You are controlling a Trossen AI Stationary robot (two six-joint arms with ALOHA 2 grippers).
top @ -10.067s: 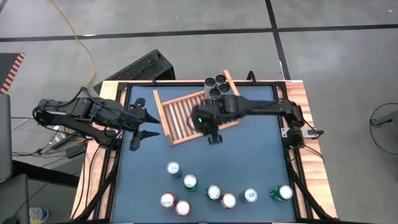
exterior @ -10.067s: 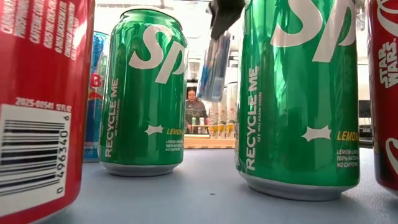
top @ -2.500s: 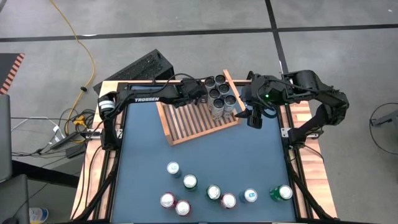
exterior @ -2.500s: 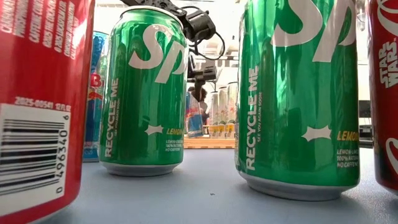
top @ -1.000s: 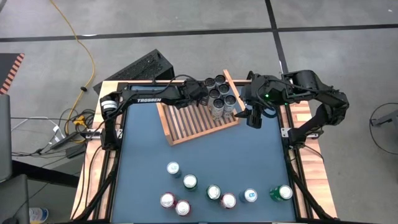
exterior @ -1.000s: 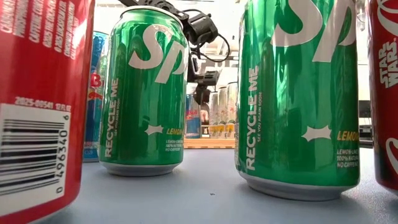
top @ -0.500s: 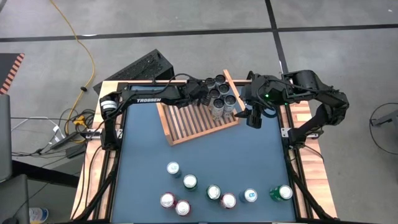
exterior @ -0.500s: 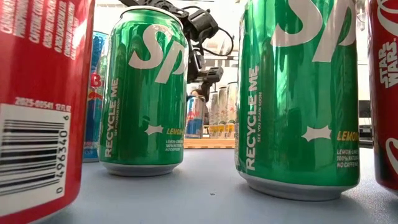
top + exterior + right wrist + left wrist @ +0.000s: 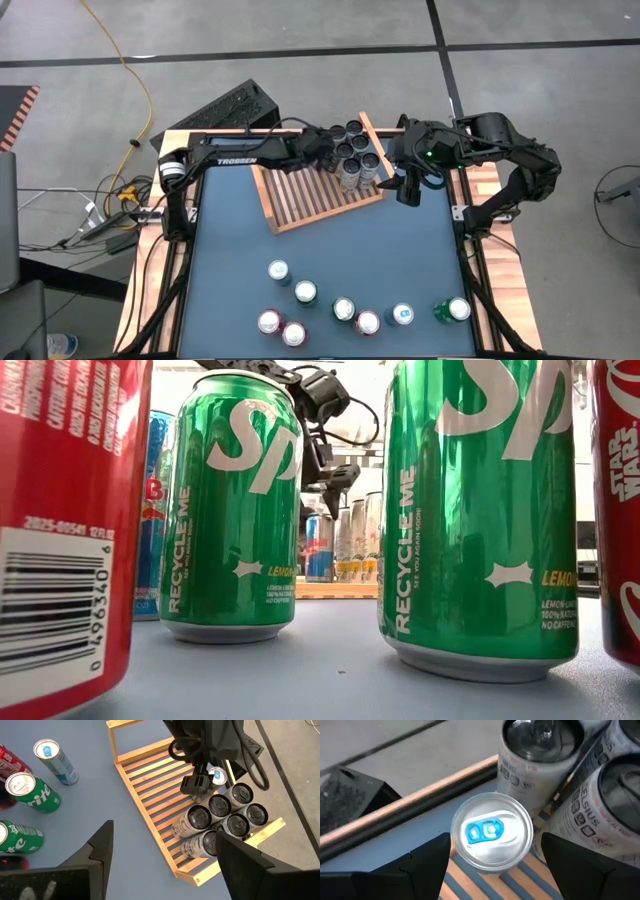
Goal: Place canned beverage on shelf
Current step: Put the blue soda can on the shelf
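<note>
The blue bench (image 9: 330, 250) carries the wooden shelf (image 9: 300, 190) at its far side. Six grey cans (image 9: 358, 160) stand grouped at the shelf's right end. The left tool (image 9: 326, 152) hovers above a blue-tabbed can (image 9: 491, 837) standing on the shelf beside that group, fingers apart, not gripping it. The right tool (image 9: 403, 188) waits just off the shelf's right end, fingers apart. Eight loose cans (image 9: 345, 310) stand near the front edge.

Shelf (image 9: 310, 190) at table's (image 9: 400, 260) far centre, set askew. Cluster of cans (image 9: 355, 155) in its far-right corner; blue-tab can (image 9: 491, 836) stands on the slats at the cluster's left, between left gripper's (image 9: 327, 157) spread fingers. Right gripper (image 9: 404, 187) just right of shelf, open. Loose cans (image 9: 345, 308) in a row along near edge.
</note>
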